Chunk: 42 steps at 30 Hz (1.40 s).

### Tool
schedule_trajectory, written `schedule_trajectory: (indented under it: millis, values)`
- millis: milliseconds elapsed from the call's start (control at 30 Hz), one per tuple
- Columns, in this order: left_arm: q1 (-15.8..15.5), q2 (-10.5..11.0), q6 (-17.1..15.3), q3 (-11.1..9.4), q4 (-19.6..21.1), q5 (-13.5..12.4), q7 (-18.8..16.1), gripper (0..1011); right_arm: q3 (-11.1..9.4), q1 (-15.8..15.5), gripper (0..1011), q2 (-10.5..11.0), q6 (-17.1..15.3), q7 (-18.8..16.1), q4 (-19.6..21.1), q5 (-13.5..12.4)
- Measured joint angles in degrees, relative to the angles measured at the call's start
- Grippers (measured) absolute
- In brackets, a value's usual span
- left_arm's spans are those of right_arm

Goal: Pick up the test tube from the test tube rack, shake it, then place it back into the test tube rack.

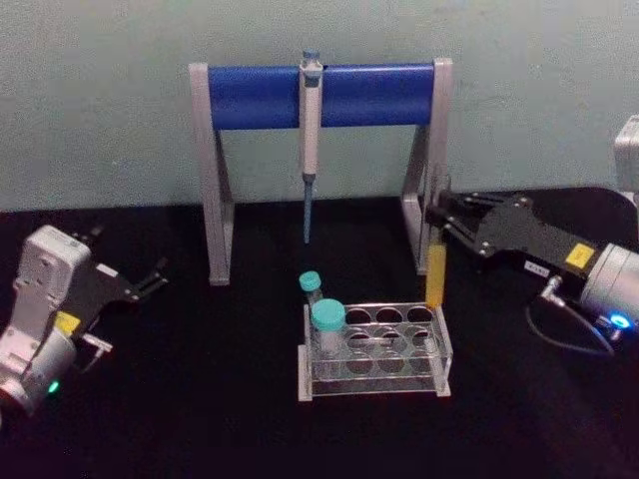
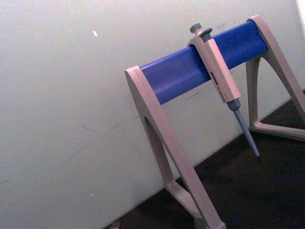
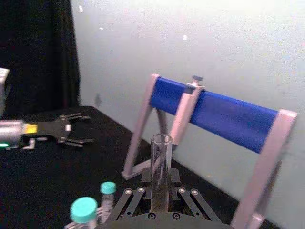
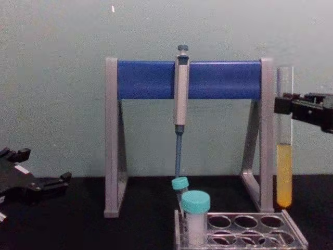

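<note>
The test tube point(image 1: 436, 264) is a long clear tube with yellow liquid in its lower part, held upright. My right gripper point(image 1: 439, 215) is shut on its upper half, reaching in from the right. In the chest view the test tube point(image 4: 284, 177) hangs with its round bottom just above the far right corner of the clear test tube rack point(image 4: 294, 227), and the right gripper point(image 4: 283, 104) clamps it above the liquid. The right wrist view looks down the open-topped tube point(image 3: 160, 167). The rack point(image 1: 371, 391) sits at the table's middle. My left gripper point(image 1: 135, 309) rests open at the far left.
Two teal-capped tubes point(image 1: 327, 319) point(image 1: 311, 282) stand in the rack's left end. Behind the rack stands a grey-and-blue pipette stand point(image 1: 250, 95) with a pipette point(image 1: 311, 130) hanging from its bar; its right leg point(image 1: 419, 230) is close beside the held tube. Black table surrounds the rack.
</note>
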<state>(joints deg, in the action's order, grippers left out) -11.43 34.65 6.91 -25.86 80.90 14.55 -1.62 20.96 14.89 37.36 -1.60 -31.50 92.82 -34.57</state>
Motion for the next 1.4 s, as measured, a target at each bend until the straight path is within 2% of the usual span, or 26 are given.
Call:
schedule_trajectory:
  millis: [133, 333, 633, 833, 1100, 1233, 1400]
  values:
    - [0.0, 0.0, 0.0, 0.0, 0.0, 0.0, 0.0, 1001, -0.4, 0.5, 218, -0.9, 0.1, 2.1, -0.5, 1.7]
    - [0.0, 0.0, 0.0, 0.0, 0.0, 0.0, 0.0, 1001, -0.4, 1.9, 218, -3.0, 0.3, 3.3, -1.9, 3.5]
    - [0.0, 0.0, 0.0, 0.0, 0.0, 0.0, 0.0, 1001, 0.6, 3.8, 218, -5.8, 0.3, 2.4, -3.9, 4.4]
    - [0.0, 0.0, 0.0, 0.0, 0.0, 0.0, 0.0, 1001, 1.2, 4.3, 218, -6.5, 0.6, -0.8, -4.1, 2.5]
    - [0.0, 0.0, 0.0, 0.0, 0.0, 0.0, 0.0, 1001, 2.3, 4.2, 218, -5.6, 0.8, -5.6, -3.2, -1.3]
    - [0.0, 0.0, 0.0, 0.0, 0.0, 0.0, 0.0, 1001, 2.8, 3.6, 218, -4.3, 1.3, -8.1, -2.3, -3.3]
    - [0.0, 0.0, 0.0, 0.0, 0.0, 0.0, 0.0, 1001, 2.9, 2.8, 218, -2.3, 1.7, -9.6, -1.1, -4.4]
